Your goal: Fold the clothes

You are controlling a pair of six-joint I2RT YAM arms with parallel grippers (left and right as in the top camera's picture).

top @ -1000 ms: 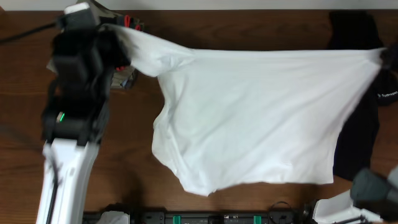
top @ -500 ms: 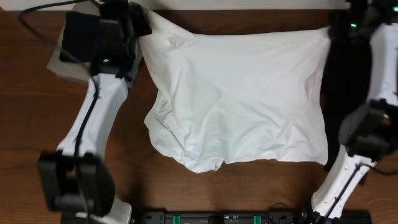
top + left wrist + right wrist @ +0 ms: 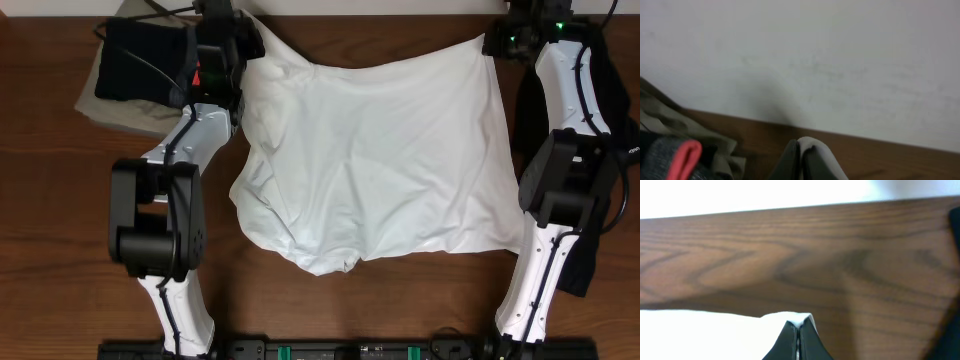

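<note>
The left gripper (image 3: 800, 159) is pinching shut on one far corner of the white short-sleeved cotton T-shirt (image 3: 390, 160); the right gripper (image 3: 799, 339) is likewise clamping its fingers together on the other far corner, a lip of white cloth showing at its tips. Between them the far edge is sagging along the back of the brown wooden table (image 3: 60, 210). The rest of the shirt is lying spread towards the near side, and its near left part is bunching into rumples.

The step in hand looks like laying the shirt out flat before any fold. To do it well, both arms should be pulling evenly apart so the far edge is not sagging, then lowering together and letting go only once the cloth is resting smooth; the rumpled near corner will likely be needing a separate tug.

The chest print is not showing, so which face is lying upward is hard to say; the sleeves are tucked or folded out of clear sight. The heap of khaki, black and grey clothes with orange-red trim (image 3: 130, 60) is sitting just beside the left gripper; the long black garment (image 3: 600, 200) is running partly behind the right arm. Each wrist view is cropping its fingers at the frame's bottom.
</note>
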